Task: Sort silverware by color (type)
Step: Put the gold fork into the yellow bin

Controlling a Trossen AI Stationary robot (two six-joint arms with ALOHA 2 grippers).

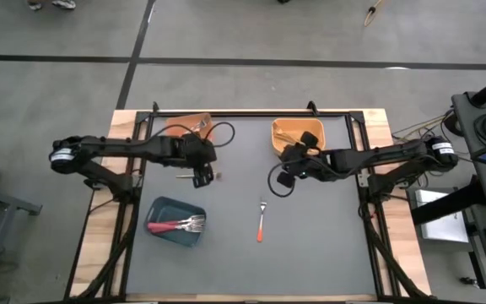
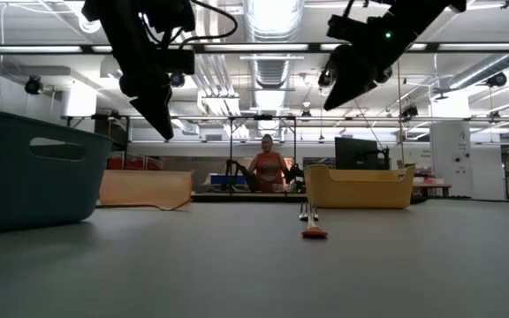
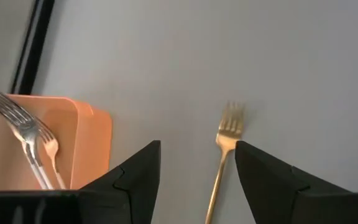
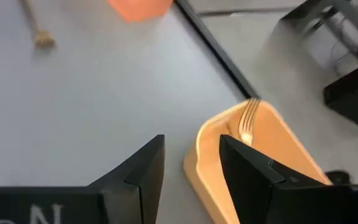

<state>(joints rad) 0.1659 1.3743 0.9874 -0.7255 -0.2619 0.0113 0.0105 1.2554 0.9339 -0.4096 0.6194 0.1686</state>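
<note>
In the high view, an orange-handled fork (image 1: 261, 221) lies at lower centre, red-handled forks (image 1: 178, 225) in the teal bin (image 1: 160, 206) lower left. Higher up, the left gripper (image 1: 202, 178), fingers spread, hovers over a gold fork (image 3: 224, 163); the right gripper (image 1: 286, 176) hangs spread beside the yellow-orange bin (image 1: 278, 140).

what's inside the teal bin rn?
Teal bin holds several red-handled forks, tines pointing toward the table's middle. They overlap, so the exact count is unclear.
</note>
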